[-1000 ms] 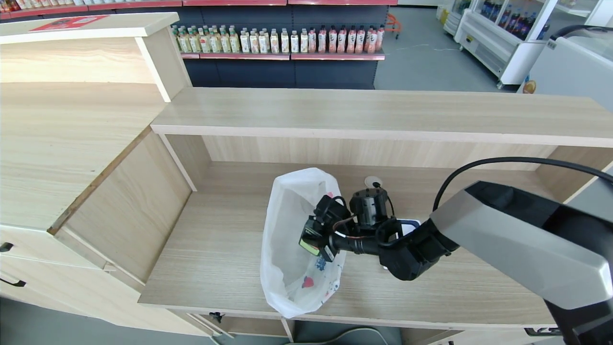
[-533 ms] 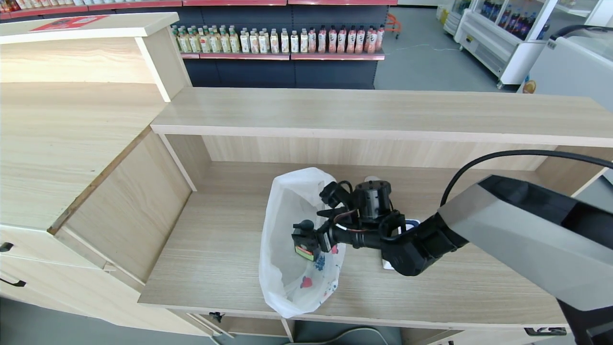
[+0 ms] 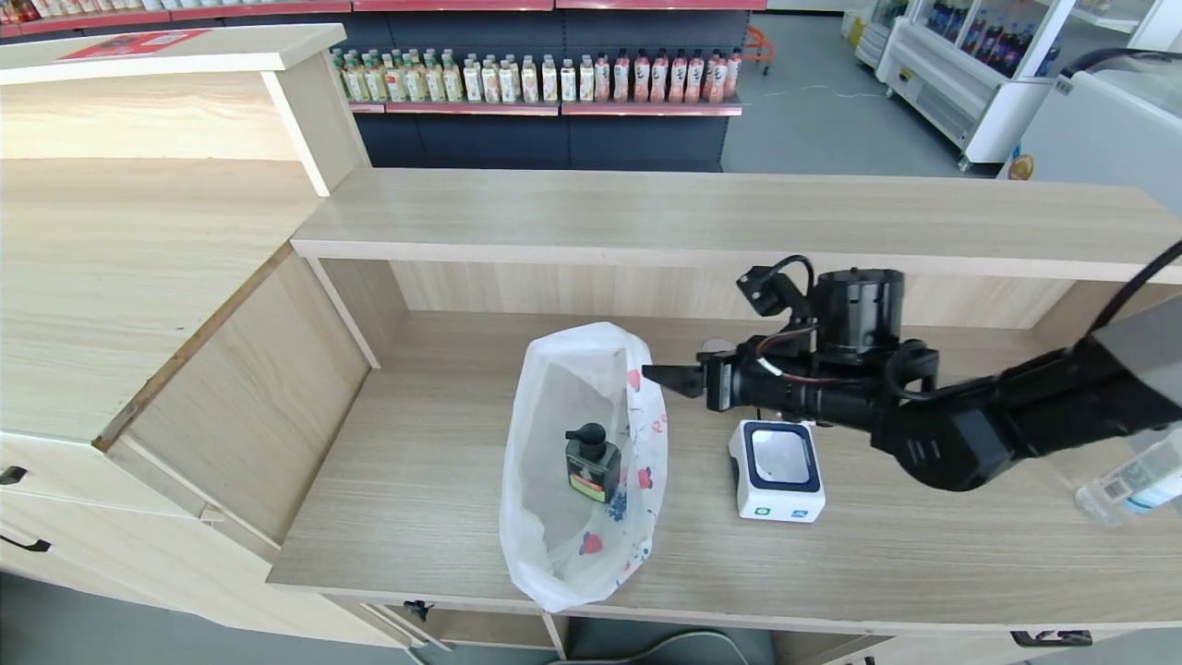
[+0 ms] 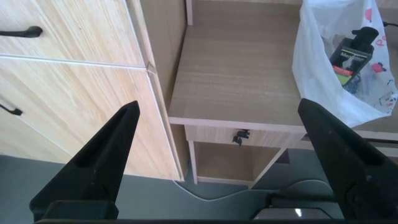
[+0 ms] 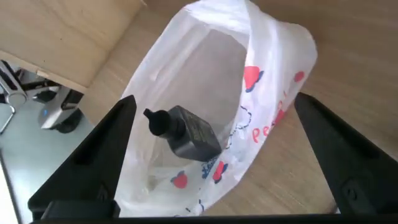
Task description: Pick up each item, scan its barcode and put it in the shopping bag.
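1. Shopping bag (image 3: 540, 434): thin, translucent white plastic, crinkled, printed with small red and blue shapes. It stands with its mouth open at the front edge of the surface (image 3: 425, 480), toward the left corner.
2. Pump bottle (image 3: 591, 464): dark, flat-sided, with a black pump head and a label bearing a green and red strip. It sits inside the bag, low against the bag's right wall. Whether it stands straight or leans on the plastic I cannot tell.
3. Scanner (image 3: 777, 469): a white, rounded block with a dark-framed glass window facing up. It rests near the middle of the surface, just right of the bag and apart from it.
4. Right end effector (image 3: 669, 379): black, hanging above the surface between the bag's back rim and the scanner, pointing at the bag. Its fingers (image 5: 93, 155) are spread wide and hold nothing. In the right wrist view the bag and bottle lie between them, farther off.
5. Left end effector (image 4: 217, 109): its two black fingers are wide apart and hold nothing. It hangs off the front left corner of the surface, beside a pale wood cabinet (image 4: 68, 93) with black drawer handles.
6. Clear bottle (image 3: 1128, 485): see-through plastic with a pale label, lying on its side at the right edge of the surface.
7. The surface is light wood-grain laminate, smooth and matt. A raised ledge (image 3: 739, 217) of the same laminate runs along its back edge.
8. Beyond the ledge, store shelves (image 3: 545, 81) carry a row of drink bottles.
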{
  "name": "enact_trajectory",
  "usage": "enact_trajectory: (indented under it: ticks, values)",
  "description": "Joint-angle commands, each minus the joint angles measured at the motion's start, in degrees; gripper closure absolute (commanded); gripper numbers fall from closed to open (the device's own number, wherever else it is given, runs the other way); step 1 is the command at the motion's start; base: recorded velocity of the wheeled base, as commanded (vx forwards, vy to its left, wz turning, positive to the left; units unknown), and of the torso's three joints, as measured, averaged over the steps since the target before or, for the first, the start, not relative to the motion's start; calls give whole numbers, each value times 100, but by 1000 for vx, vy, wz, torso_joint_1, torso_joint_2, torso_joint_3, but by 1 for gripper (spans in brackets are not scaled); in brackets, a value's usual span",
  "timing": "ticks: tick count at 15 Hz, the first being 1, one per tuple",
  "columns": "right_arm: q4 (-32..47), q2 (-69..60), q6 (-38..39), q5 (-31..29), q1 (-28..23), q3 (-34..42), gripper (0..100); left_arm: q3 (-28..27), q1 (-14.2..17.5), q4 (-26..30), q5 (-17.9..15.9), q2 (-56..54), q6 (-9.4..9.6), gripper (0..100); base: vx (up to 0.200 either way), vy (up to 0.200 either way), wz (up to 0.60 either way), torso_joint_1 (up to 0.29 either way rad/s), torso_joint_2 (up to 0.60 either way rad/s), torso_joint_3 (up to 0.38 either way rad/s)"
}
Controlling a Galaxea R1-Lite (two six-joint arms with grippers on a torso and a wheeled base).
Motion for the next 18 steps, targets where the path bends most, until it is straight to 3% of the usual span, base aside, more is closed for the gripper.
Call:
enact_trajectory:
  ticks: [1,3,4,5,8,13,18]
  values:
    - [344,-1832,-194,-19,-935,1057,0,1,4,-1,2,-2,0,0,0,0,0,0,0,0]
    - [1830,-2869,-1478,-248,-2297,1399,0,1,4,-1,2,-2,0,0,0,0,0,0,0,0]
    - [2006,-2993,-1627,-292,-2525,1443,0,1,4,-1,2,-2,0,0,0,0,0,0,0,0]
    - [2296,-3309,-1785,-494,-3229,1751,0,1,4,-1,2,-2,0,0,0,0,0,0,0,0]
    - [2322,-3863,-1768,-722,-3914,2498,0,1,4,-1,2,-2,0,0,0,0,0,0,0,0]
    - [2849,-4671,-1776,-793,-4107,2753,0,1,4,-1,2,-2,-35,0,0,0,0,0,0,0]
    - [2946,-4689,-1768,-1232,-4116,2744,0,1,4,-1,2,-2,9,0,0,-200,0,-2,2,2]
